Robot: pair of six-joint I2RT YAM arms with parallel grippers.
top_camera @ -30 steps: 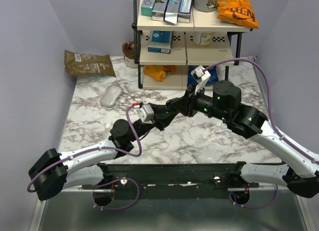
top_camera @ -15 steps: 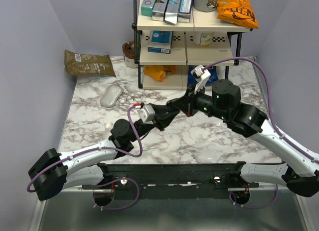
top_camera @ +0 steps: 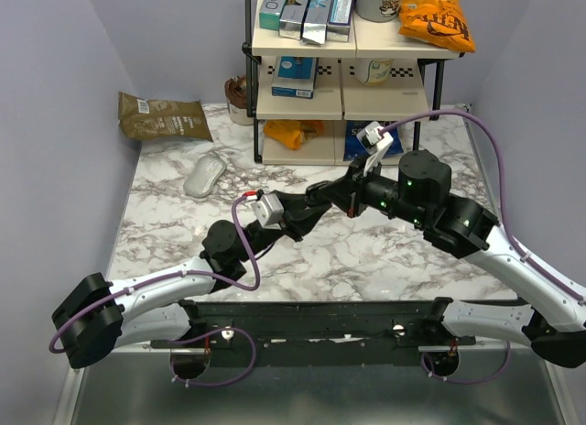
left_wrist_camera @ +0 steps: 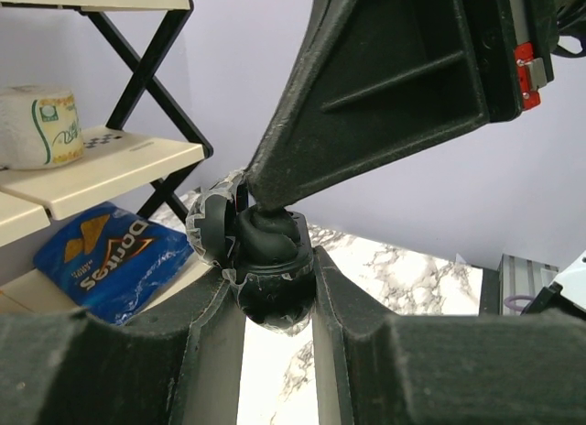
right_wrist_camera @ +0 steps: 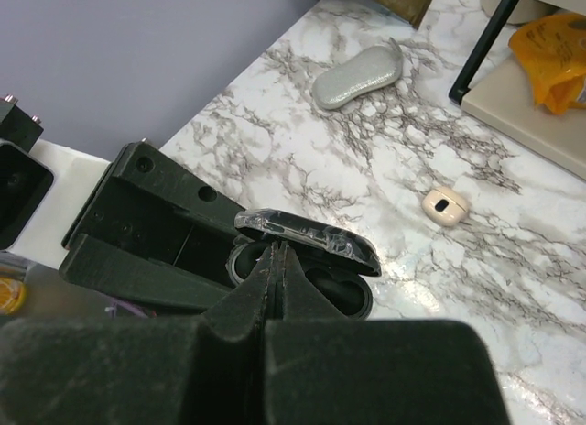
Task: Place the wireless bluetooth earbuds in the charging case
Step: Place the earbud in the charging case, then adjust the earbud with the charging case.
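My left gripper [top_camera: 309, 207] [left_wrist_camera: 275, 301] is shut on the open black charging case [left_wrist_camera: 273, 292] and holds it above the table. In the right wrist view the case [right_wrist_camera: 341, 295] has its plastic-wrapped lid [right_wrist_camera: 307, 233] up, and one cavity looks empty. My right gripper [top_camera: 322, 194] [right_wrist_camera: 276, 251] is shut, with its tips inside the case mouth. In the left wrist view a glossy black rounded lump [left_wrist_camera: 272, 240], apparently an earbud, sits in the case right under those tips. No second earbud shows.
A grey oval pod [top_camera: 204, 176] [right_wrist_camera: 357, 75] lies at the left rear of the marble table. A small beige piece [right_wrist_camera: 446, 205] lies beyond the case. A snack rack [top_camera: 348, 77] stands at the back, and a brown bag [top_camera: 163, 115] at the back left.
My right arm has shifted a little to the right and its wrist has tilted. Both grippers stay together at the case, which is still held.
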